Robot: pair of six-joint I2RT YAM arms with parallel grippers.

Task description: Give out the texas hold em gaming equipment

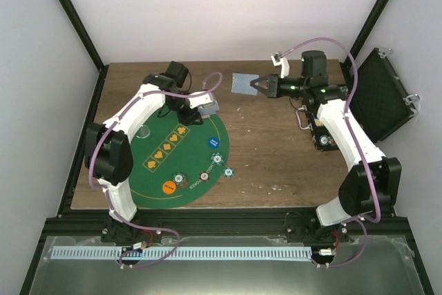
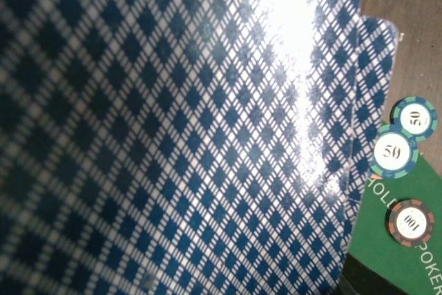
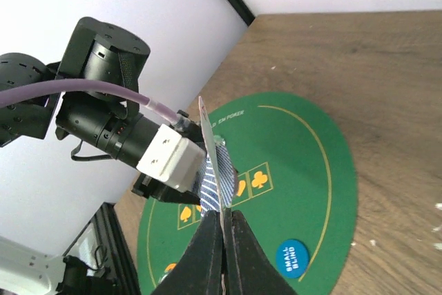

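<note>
We judged dealing was in hand. Right hand (image 1: 257, 86) pinched one card (image 1: 244, 82), aloft near 12 o'clock of the bench (image 1: 276, 157). Left hand (image 1: 202, 107) gripped the deck (image 2: 173, 129) at 1 o'clock of the mat (image 1: 193, 144); chips (image 1: 217, 159) sat at its 5 o'clock. Next called for laying the card flat, then letting go.

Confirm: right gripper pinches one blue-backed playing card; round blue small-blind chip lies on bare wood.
Wrong place: the round blue small-blind chip lies on the green half-round felt mat, as the right wrist view shows. The right gripper does pinch one blue-backed playing card.
</note>
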